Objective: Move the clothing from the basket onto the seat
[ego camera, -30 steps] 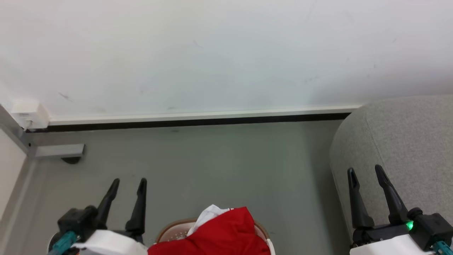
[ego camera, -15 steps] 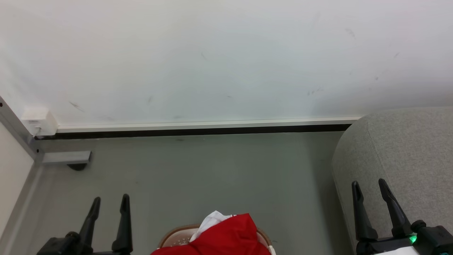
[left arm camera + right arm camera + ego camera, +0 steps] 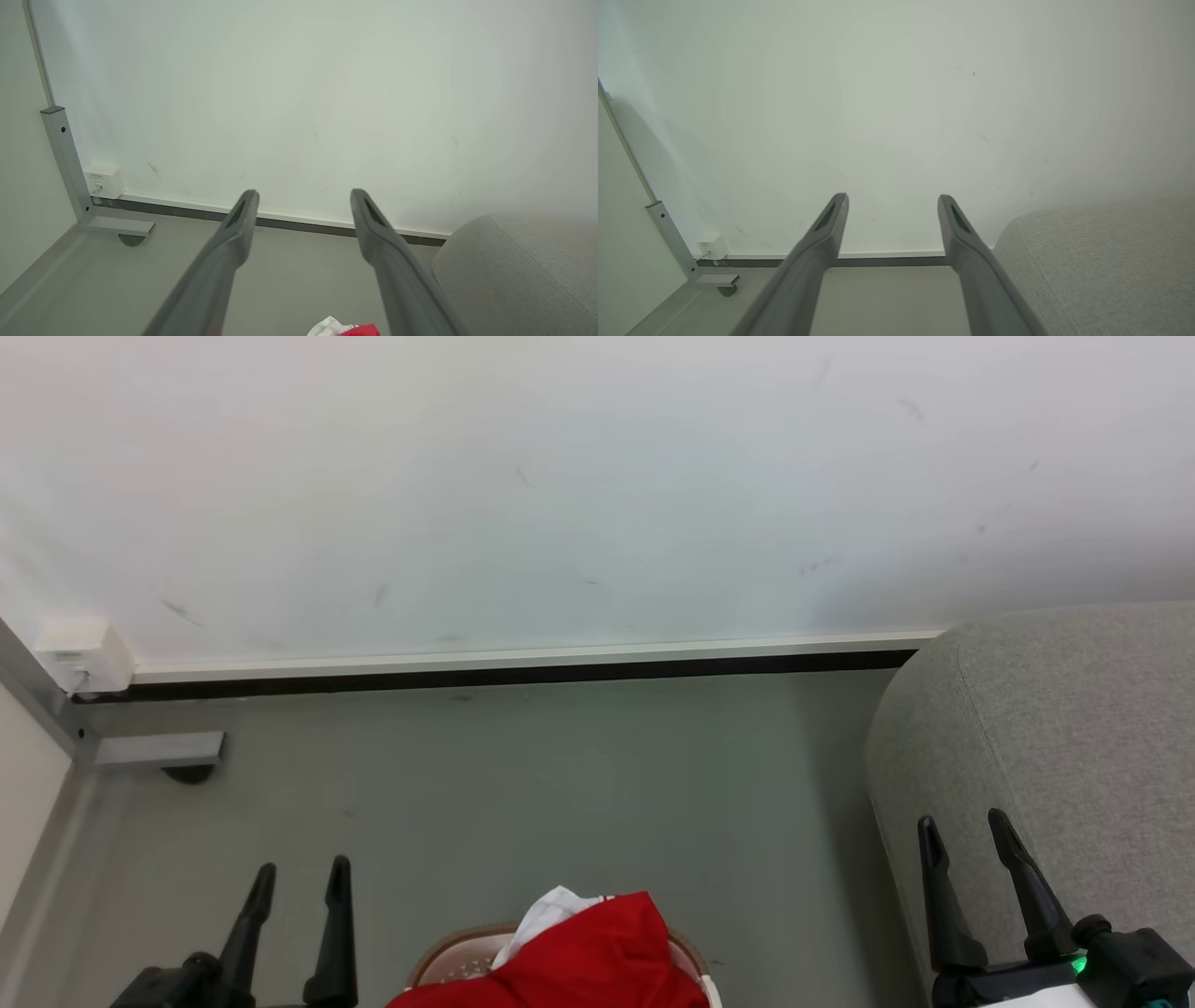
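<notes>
Head view: clothing [image 3: 597, 957], red with white trim, heaped in basket [image 3: 448, 952]; seat [image 3: 1074, 728] right of basket; left gripper [image 3: 304, 865] left of basket, right gripper [image 3: 962, 819] right of basket. Left wrist view: jaws spread, empty; seat at right. Right wrist view: jaws spread, empty.

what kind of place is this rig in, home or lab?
Likely a lab mock-up of a room: bare white wall, plain grey floor, metal frame post in the corner, one grey seat and a basket of clothing.
</notes>
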### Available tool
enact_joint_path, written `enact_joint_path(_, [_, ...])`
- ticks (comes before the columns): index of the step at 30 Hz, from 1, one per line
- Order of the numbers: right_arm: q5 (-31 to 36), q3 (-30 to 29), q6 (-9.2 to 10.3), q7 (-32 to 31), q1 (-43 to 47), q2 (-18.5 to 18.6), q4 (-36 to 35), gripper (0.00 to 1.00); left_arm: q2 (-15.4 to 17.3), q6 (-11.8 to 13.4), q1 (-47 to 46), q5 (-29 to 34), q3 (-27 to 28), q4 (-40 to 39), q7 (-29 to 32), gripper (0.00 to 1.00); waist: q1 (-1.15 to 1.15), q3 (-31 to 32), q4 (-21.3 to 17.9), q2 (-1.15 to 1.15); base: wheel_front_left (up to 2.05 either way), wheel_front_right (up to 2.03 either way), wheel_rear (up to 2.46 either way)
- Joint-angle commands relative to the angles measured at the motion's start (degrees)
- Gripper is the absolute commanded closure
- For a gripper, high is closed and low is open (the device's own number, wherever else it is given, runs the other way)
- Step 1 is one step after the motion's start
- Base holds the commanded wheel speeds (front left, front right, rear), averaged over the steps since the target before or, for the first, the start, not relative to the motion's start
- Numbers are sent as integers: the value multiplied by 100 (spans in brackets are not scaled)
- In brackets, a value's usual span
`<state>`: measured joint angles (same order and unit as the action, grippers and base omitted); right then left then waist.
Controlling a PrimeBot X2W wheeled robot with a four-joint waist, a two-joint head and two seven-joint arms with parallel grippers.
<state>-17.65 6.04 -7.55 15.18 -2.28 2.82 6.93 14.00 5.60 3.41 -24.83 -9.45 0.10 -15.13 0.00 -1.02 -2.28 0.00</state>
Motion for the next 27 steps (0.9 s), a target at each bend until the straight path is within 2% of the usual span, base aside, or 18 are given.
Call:
enact_joint_path(1, [35,13,12,-5,-67,12,11,0,-1,-26,-21,71,28,50,-3,0,0,-12,-14,0,0,0,0])
enact_joint_path(10, [20,81,12,-5,-159,13,-13,0,72,-179,-192,92,-85,272,77,0,0,-237,-136,0,0,0,0])
enact_joint_path(17, [-94,-53,12,-5,-374,12,-164,0,252,-445,-636,143,-385,800,626,0,0,-843,-390,0,0,0,0])
enact_joint_path(22, [-182,-78,12,-5,-580,11,-267,0,334,-892,-1133,187,-800,1779,946,0,0,-1313,-613,0,0,0,0])
enact_joint_path(27, [-260,-162,12,-5,-753,10,-386,0,322,-1157,-1706,258,-1156,2897,1067,0,0,-1801,-781,0,0,0,0])
